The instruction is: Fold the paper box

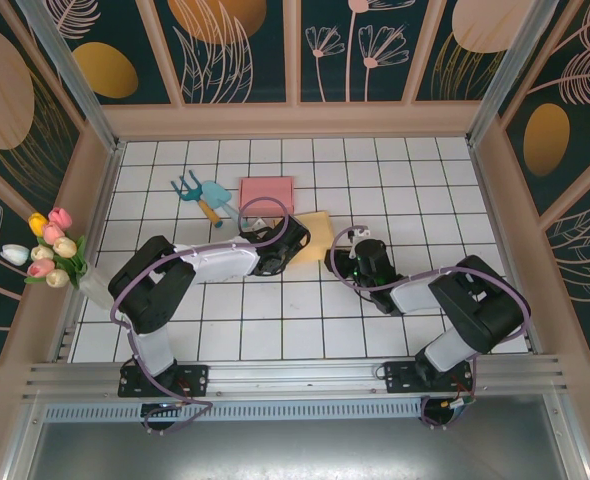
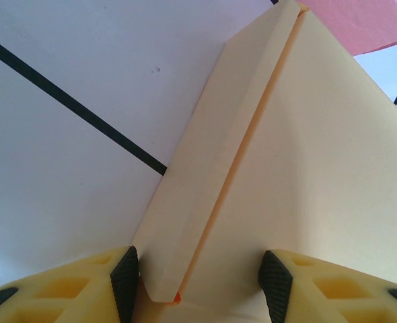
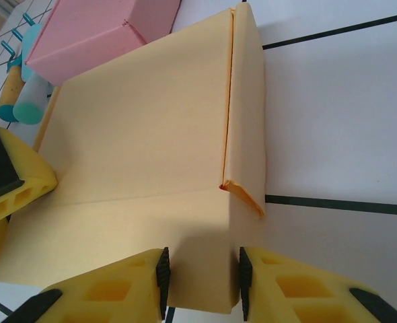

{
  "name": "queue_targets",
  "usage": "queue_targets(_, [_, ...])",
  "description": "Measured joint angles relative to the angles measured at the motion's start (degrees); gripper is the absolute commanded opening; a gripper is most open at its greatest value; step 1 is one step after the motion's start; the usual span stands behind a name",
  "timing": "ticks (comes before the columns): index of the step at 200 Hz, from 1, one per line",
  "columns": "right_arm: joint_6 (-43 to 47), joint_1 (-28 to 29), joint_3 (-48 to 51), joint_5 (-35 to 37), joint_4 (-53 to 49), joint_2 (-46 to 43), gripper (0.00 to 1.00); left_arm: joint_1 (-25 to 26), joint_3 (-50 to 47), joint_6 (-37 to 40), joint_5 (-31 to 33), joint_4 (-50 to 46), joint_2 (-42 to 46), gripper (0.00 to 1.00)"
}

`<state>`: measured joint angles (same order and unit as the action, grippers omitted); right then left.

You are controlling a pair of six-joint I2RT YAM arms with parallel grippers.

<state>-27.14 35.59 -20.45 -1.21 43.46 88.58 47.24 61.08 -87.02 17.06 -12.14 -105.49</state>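
Note:
The yellow paper box (image 1: 316,234) lies partly folded on the white tiled table, between both grippers. My left gripper (image 1: 285,245) sits low over its left end. In the left wrist view the box (image 2: 286,168) has one side wall folded up along an orange crease, and the left gripper (image 2: 199,284) stands open astride that corner, the panel running on past the right pad (image 2: 274,286). In the right wrist view my right gripper (image 3: 202,279) is part open around the near end flap of the box (image 3: 138,134), one pad on either side of it. A small tab sticks out beside that flap.
A pink box (image 1: 266,192) lies just behind the yellow one, touching its far edge (image 3: 91,33). Teal and yellow garden tools (image 1: 207,197) lie to the left of it. A bunch of tulips (image 1: 53,248) stands at the left wall.

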Motion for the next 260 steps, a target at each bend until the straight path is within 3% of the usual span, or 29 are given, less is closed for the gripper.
queue_targets(109, [1.3,0.0,0.7,1.4,6.7,5.0,0.31,-0.1,-0.1,0.3,-0.1,0.2,0.0,0.54])
queue_targets(187, [1.8,0.0,0.3,2.8,12.6,10.6,0.33,-0.4,-0.1,0.7,-0.1,0.7,-0.1,0.54])
queue_targets(209, [2.1,0.0,-0.7,3.7,13.8,12.3,0.41,-0.5,-0.2,0.7,0.0,1.2,-0.3,0.53])
queue_targets(260, [2.4,0.1,-2.3,4.9,14.1,13.6,0.37,-0.9,-0.2,0.7,0.0,2.1,-0.6,0.53])
